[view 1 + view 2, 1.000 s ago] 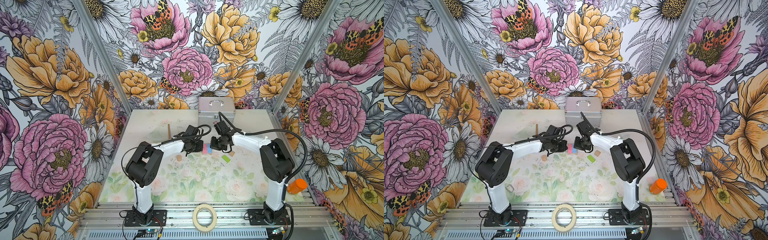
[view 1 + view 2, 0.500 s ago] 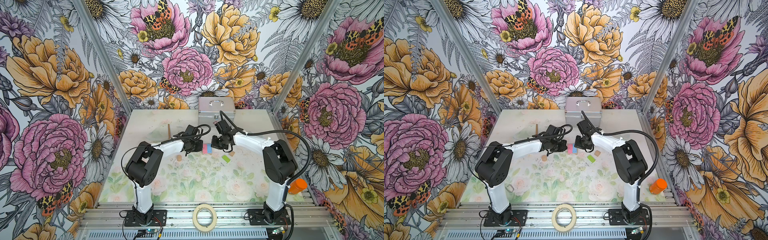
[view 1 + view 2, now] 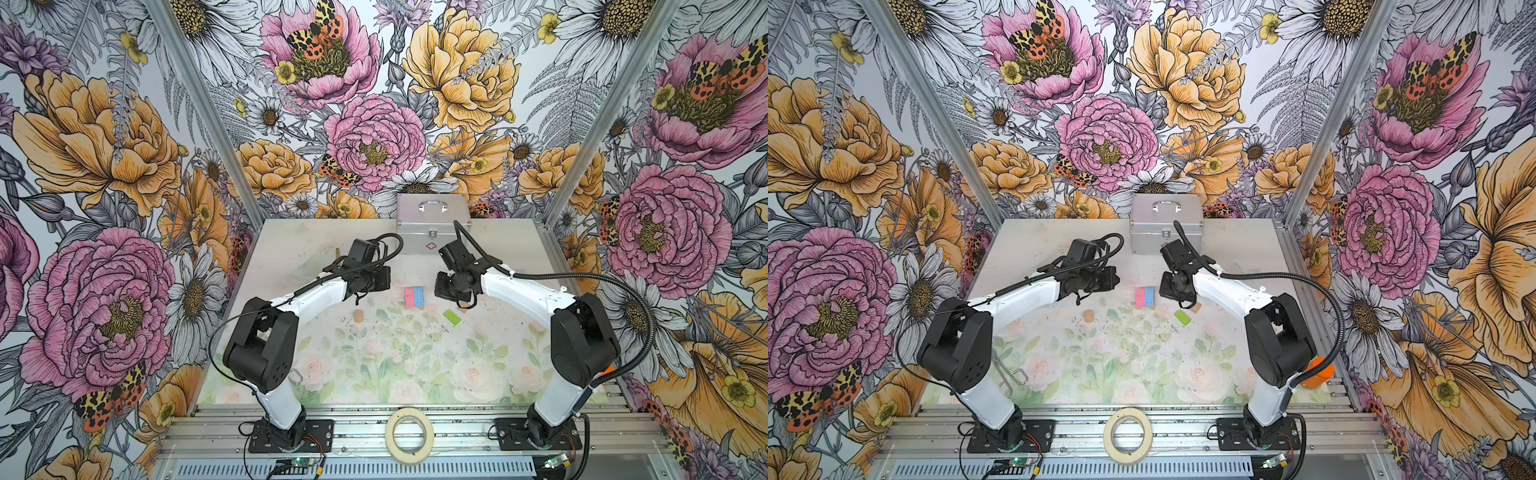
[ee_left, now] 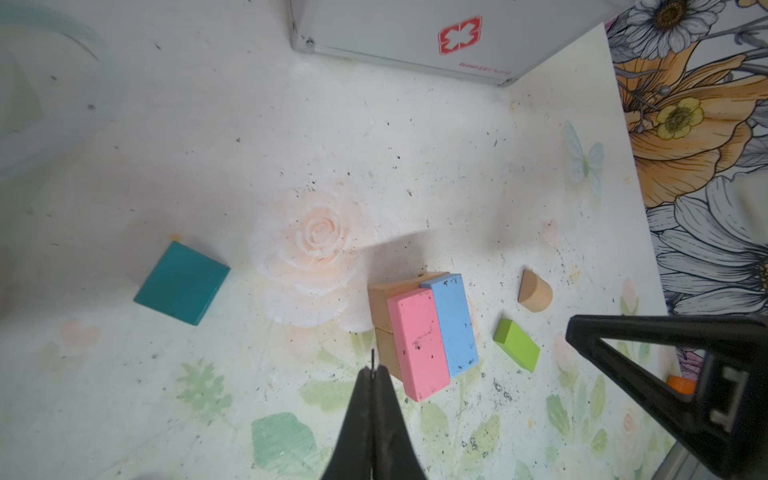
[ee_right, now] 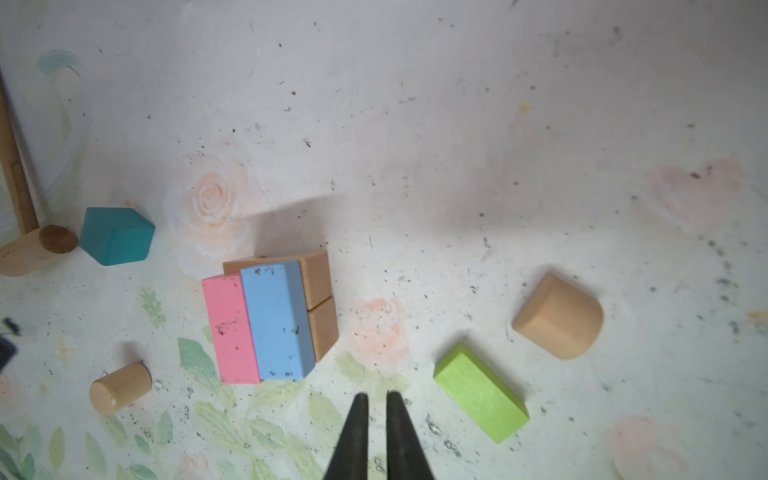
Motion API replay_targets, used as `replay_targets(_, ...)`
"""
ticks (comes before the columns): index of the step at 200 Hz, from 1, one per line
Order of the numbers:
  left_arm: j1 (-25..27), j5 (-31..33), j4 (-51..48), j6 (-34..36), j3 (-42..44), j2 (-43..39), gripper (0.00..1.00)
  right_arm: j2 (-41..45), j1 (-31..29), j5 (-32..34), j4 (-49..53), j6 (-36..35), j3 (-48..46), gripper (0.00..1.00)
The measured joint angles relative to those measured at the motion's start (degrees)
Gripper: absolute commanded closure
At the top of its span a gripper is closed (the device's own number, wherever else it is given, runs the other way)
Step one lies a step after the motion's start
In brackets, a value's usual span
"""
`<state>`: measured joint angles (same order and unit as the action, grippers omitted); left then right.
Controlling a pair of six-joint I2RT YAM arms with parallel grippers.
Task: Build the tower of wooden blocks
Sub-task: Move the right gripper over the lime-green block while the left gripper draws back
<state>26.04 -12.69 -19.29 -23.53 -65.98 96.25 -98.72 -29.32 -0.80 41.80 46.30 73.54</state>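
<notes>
Where the two arms meet over the middle of the table (image 3: pixel 519 249), the tower (image 3: pixel 414 297) is found at two layers. A pink brick (image 5: pixel 230 328) and a light blue brick (image 5: pixel 274 320) are laid side by side, touching, on two tan blocks (image 5: pixel 319 272) set end to end.

The left gripper (image 4: pixel 374 370) is seen with its fingers pressed together and nothing between them, its tips close to the pink brick. The right gripper (image 5: pixel 377 397) is seen with its fingers a narrow gap apart and empty, near the end of the light blue brick, between the tower and a green brick (image 5: pixel 480 392).

The green brick is lying flat on the table, apart from the tower, and a rounded tan block (image 5: pixel 559 316) is noted near it. On the pink side a small tan cylinder (image 5: pixel 120 388) is recorded. A teal cube (image 5: pixel 116 237) lies further off, just beside a T-shaped wooden stick (image 5: pixel 16 187). A silver case (image 4: pixel 395 33) marked with a red cross is placed at the table's rear edge.
</notes>
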Motion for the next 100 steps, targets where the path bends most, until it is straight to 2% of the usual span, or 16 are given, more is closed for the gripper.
replay_targets(12,-0.9,0.2,0.2,0.2,1.1,-1.5,1.0,1.3,-0.1,1.3,1.1,1.4,-1.7,0.65)
replay_targets(28,-2.1,0.2,0.3,0.2,2.8,-3.1,1.0,2.1,-0.6,2.6,2.2,3.8,-3.9,0.59)
replay_targets(56,-3.9,0.1,0.9,0.2,5.7,-5.4,1.0,2.2,-1.2,3.9,3.7,7.1,-6.7,0.41)
replay_targets(100,-5.6,-0.1,2.1,0.2,7.7,-8.1,1.0,2.2,-1.4,5.5,4.5,12.2,-7.8,0.31)
